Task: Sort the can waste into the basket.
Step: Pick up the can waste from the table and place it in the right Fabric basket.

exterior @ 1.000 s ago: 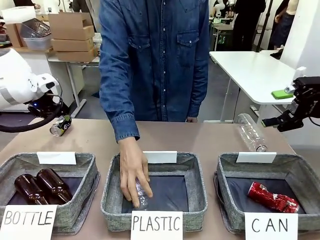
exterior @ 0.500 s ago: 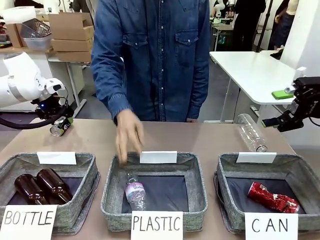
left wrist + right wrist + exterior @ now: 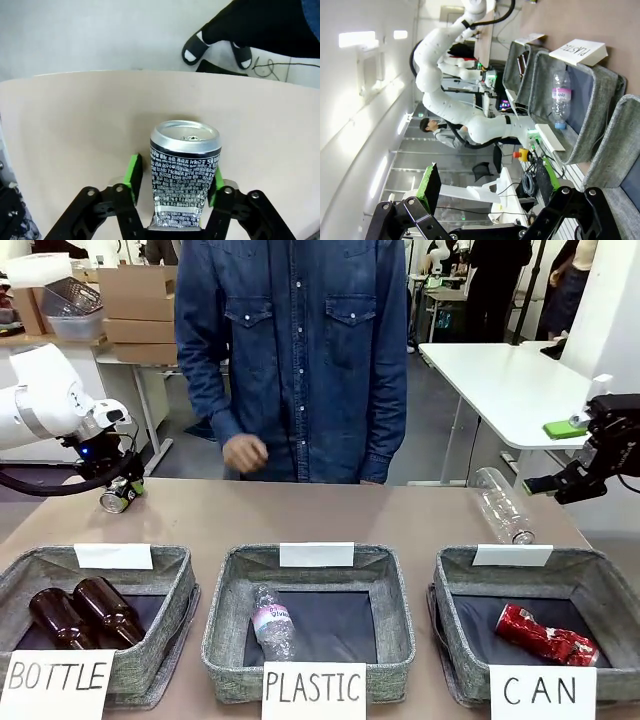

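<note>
1. Nearest, at the table's right front, the CAN basket [image 3: 450, 580] holds the dented red can [image 3: 545, 633] lying on its dark bottom.
2. Behind the basket row the table [image 3: 330, 515] is open, with a clear bottle [image 3: 503, 505] lying near the right edge.
3. Far left, near the table's edge, the left gripper [image 3: 175, 177] straddles the black-and-silver can [image 3: 184, 170] lying on its side. The jaws are half closed and the green pads [image 3: 134, 172] sit just beside its walls. I cannot tell if they pinch it.
4. The right gripper [image 3: 560, 483] hangs at the right edge, fingers spread wide, nothing between them.
5. Farthest, the person's hand [image 3: 244, 453] is off the table.
</note>
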Robot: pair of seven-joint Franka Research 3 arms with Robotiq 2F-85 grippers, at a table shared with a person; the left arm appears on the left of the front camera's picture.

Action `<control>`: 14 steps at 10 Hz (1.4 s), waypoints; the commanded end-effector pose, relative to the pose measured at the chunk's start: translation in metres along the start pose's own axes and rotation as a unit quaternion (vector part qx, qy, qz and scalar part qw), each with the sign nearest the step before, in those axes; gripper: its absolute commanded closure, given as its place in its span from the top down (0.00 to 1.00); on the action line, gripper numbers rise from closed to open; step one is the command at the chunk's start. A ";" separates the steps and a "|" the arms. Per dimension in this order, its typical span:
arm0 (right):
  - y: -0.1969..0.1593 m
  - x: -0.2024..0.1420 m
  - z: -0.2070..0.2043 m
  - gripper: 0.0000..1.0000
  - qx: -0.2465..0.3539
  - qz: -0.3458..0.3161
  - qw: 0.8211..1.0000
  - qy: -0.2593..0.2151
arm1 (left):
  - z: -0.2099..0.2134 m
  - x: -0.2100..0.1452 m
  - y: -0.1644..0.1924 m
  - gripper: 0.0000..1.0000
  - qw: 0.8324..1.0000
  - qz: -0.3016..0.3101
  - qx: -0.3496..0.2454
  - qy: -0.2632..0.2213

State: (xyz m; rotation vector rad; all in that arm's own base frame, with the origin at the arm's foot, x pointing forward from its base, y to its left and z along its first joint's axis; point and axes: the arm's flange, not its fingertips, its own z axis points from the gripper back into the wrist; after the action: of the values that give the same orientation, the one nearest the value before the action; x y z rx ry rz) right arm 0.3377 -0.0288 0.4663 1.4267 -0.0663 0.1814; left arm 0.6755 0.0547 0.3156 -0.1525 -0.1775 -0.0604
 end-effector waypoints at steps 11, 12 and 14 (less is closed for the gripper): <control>0.001 0.000 0.002 1.00 0.000 0.007 1.000 0.006 | 0.197 -0.144 -0.039 0.00 0.976 -0.082 -0.202 -0.012; 0.001 0.000 0.002 1.00 0.000 0.007 1.000 0.006 | 0.232 -0.190 -0.047 0.00 0.949 -0.148 -0.278 0.013; 0.001 0.000 0.002 1.00 0.000 0.007 1.000 0.006 | 0.253 -0.253 -0.067 0.00 0.902 -0.218 -0.371 0.021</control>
State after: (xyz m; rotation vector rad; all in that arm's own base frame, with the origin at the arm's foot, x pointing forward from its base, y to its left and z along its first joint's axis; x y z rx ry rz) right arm 0.3378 -0.0287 0.4668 1.4259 -0.0661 0.1829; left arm 0.3984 0.0290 0.5398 -0.8099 -0.2269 -0.5207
